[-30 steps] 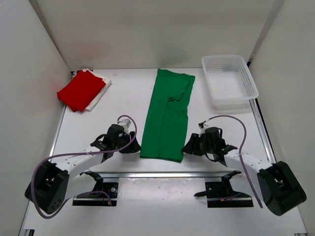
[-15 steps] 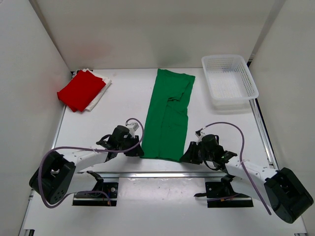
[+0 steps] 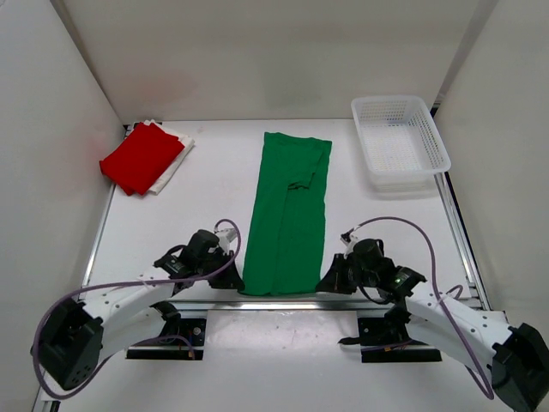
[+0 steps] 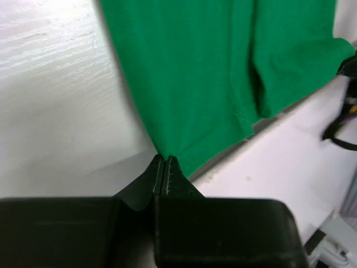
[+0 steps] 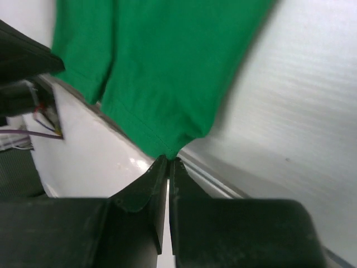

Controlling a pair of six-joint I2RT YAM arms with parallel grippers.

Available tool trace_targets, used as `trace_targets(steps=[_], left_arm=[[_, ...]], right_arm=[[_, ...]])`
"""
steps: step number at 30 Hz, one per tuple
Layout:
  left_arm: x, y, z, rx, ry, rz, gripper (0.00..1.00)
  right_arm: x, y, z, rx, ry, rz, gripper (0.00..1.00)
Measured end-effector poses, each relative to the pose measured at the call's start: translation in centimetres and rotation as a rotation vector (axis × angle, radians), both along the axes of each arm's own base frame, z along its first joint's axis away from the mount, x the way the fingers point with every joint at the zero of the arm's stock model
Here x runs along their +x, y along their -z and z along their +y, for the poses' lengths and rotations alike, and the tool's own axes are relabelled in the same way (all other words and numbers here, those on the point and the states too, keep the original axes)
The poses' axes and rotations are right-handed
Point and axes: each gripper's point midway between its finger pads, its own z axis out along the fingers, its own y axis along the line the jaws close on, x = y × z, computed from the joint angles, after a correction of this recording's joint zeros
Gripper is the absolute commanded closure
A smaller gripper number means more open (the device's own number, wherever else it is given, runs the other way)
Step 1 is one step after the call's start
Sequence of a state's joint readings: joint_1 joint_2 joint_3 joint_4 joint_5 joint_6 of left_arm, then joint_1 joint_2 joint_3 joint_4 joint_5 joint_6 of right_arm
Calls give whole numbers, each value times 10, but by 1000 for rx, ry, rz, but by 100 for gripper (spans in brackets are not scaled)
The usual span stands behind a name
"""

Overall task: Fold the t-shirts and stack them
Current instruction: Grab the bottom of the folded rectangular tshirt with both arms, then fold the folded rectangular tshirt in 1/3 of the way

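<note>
At the far left of the table [image 3: 206, 193], the red t-shirt [image 3: 140, 159] lay folded on top of the white t-shirt [image 3: 177, 160], whose edge showed beside it. The left gripper [image 4: 165, 166] was pinched tight on the near left corner of the green t-shirt [image 3: 287, 215], which lay as a long strip down the middle of the table, its near hem at the front edge. The right gripper [image 5: 169, 163] was clamped on the near right corner. The white basket [image 3: 443, 157] stood at the far right.
</note>
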State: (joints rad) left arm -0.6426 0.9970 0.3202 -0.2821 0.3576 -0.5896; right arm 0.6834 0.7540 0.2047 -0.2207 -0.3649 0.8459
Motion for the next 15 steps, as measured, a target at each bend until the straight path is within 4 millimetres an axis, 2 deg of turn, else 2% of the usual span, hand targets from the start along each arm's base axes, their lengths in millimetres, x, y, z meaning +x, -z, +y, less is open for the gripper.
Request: trace_targets(steps=[2,4,7,9,12,15], left_arm=[[3,-15,1,-19,-23,-9,100],[19,-38,-5,-46,-51,-44,100],[68,-84,-24,-109,-107,-151,100],[102,-105,-35,-135,-147,-219,100],[157,-112,-42,-119,-230,-268,100],[209,-99,-41,-71,-315,-276,100]], right_arm=[[11,-16,-2,18,27,-29,100],[32,-32,-6,37,71,-70,100],[71,-49,-20,40,147,-120,100],[98,-58,-27,28,177,-152,100],[136,-60,-33,-2,191,-154,100],[179,-65,-37,-12,204,-190,100]])
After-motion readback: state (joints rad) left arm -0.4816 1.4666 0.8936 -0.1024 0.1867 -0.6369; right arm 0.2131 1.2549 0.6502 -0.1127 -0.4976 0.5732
